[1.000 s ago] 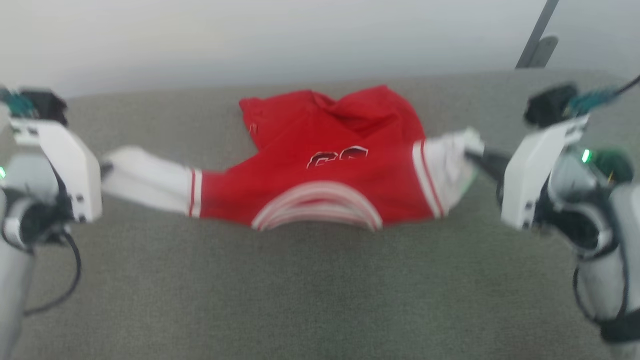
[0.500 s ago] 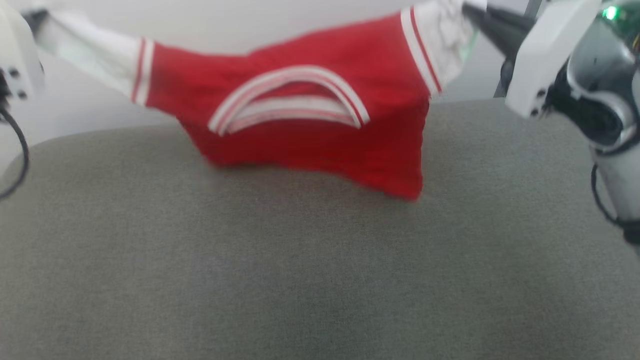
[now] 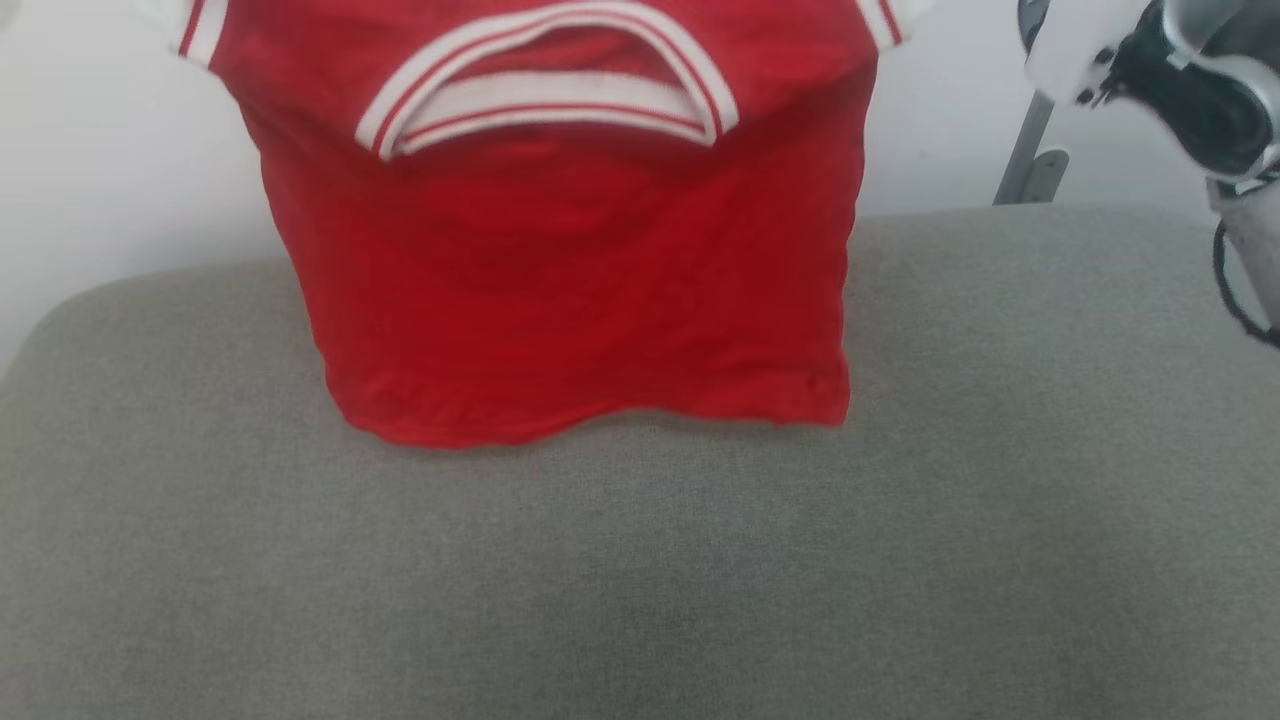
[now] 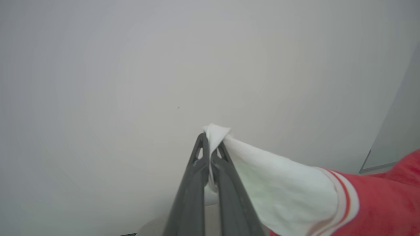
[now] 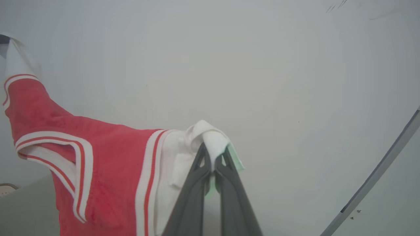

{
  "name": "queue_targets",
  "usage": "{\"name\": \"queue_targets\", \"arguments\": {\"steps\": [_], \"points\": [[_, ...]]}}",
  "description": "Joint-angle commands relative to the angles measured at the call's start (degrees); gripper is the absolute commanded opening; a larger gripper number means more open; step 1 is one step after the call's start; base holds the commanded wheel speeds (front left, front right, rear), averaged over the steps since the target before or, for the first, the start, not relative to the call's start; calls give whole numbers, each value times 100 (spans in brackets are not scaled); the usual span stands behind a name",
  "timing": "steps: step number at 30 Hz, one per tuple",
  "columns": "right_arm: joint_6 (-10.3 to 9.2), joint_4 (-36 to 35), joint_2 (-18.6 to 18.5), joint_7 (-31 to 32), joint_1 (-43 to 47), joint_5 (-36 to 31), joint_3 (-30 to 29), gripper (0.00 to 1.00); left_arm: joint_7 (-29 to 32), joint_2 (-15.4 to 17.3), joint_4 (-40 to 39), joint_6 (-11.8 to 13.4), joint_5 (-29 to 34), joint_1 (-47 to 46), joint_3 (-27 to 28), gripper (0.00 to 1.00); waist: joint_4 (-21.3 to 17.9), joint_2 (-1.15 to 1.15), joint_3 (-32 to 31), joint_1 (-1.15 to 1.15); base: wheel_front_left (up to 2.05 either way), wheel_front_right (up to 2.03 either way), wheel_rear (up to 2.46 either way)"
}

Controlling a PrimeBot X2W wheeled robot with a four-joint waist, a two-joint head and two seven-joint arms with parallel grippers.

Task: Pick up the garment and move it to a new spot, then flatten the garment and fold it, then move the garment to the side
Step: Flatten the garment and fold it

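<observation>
You've lifted the garment [image 3: 560,290] off the cushion [image 3: 640,580], hem perhaps brushing its far edge; left gripper [image 4: 210,147] and right gripper [image 5: 213,154] clamp its sleeves [image 4: 279,186], so relocate next.

In the head view the garment [image 3: 560,290] is softly blurred, and the top edge cuts off its sleeves and shoulders. The right arm [image 3: 1190,90] is cropped at the corner. Both wrist views crop the garment's body.

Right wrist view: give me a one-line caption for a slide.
The right gripper pinches the white sleeve of the red garment, which hangs before a pale wall.
</observation>
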Motion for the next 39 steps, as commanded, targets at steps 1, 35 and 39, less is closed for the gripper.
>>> {"name": "queue_targets", "arguments": {"steps": [1, 35, 39], "points": [[1, 109, -24, -116, -112, -6, 35, 0, -61, -21, 61, -14, 23, -102, -16, 0, 12, 0, 47, 0, 0, 0, 0], [0, 3291, 784, -3335, -1812, -2098, 369, 0, -3628, -762, 2791, -232, -18, -1797, -1060, 0, 528, 0, 2699, 0, 0, 0, 0], [1, 3113, 713, -3063, -1331, -1757, 651, 0, -3091, -714, 2802, -233, -405, -1296, -1295, 0, 543, 0, 2519, 0, 0, 0, 0]]}}
